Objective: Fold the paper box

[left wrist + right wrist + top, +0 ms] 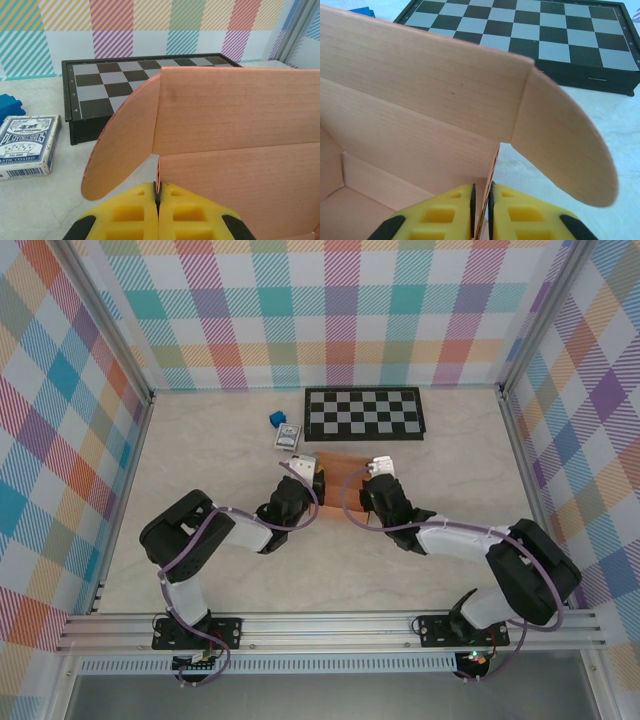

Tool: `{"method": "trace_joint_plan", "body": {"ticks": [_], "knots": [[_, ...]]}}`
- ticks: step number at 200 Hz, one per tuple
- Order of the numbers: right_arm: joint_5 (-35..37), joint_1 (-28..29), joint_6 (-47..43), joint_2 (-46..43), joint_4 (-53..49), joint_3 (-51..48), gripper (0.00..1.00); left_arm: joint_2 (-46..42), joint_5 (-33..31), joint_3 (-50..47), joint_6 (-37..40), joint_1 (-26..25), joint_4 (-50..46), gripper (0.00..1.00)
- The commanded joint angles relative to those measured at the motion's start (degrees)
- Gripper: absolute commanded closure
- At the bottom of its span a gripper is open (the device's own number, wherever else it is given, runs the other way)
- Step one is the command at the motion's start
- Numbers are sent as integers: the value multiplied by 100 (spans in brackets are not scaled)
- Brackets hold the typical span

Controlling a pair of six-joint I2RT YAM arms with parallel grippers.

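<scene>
On the table (200,570), just before the chessboard (364,412), the paper box (345,472) sits between my arms, back panel upright. My left gripper (157,194) pinches its left wall, my right gripper (481,195) is part open around its right wall — card pack (288,438) and blue cube (275,419) nearby.

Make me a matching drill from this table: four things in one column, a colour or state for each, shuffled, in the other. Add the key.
Things:
1. box
2. chessboard
3. card pack
4. cube

Descriptions:
A. plain blue, the smallest thing
B. salmon-orange, a rounded flap raised
C. black and grey squares, dark frame
D. blue and white, printed, lying flat

Pairs: 1-B, 2-C, 3-D, 4-A
</scene>
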Motion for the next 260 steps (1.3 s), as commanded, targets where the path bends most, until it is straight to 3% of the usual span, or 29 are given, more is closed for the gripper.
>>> {"method": "trace_joint_plan", "body": {"ticks": [1,57,105,116,136,150,161,185,200,220,237,260], "knots": [[-626,226,308,-203,320,-158,81,204,334,-105,-101,-388,446,100],[-802,234,672,-1030,-543,-375,60,455,71,-148,-85,-390,710,100],[-1385,153,1204,-2396,-1493,-861,39,618,-38,-21,232,-387,741,100],[-1875,14,976,-2832,-1756,-969,33,640,-102,27,325,-387,735,100],[-3707,-804,665,-3523,-2061,-1132,25,672,-197,109,426,-367,724,100],[-5236,-1695,510,-3660,-2239,-1138,30,680,-141,160,505,-327,698,100],[-5936,-2148,395,-3644,-2453,-1029,30,680,-146,181,561,-301,712,100],[-6794,-3146,702,-3161,-2781,-469,24,630,-156,199,582,-216,720,100],[-7551,-3907,1136,-2361,-2732,-34,29,601,-120,210,606,-196,729,100],[-8552,-4659,1922,-1402,-1948,271,37,601,-113,228,619,-189,745,100],[-8662,-5077,2353,-1093,-1757,486,36,618,-139,251,651,-190,757,100],[-8751,-5552,2656,-419,-2392,1018,37,619,-171,244,673,-187,781,100]]}}
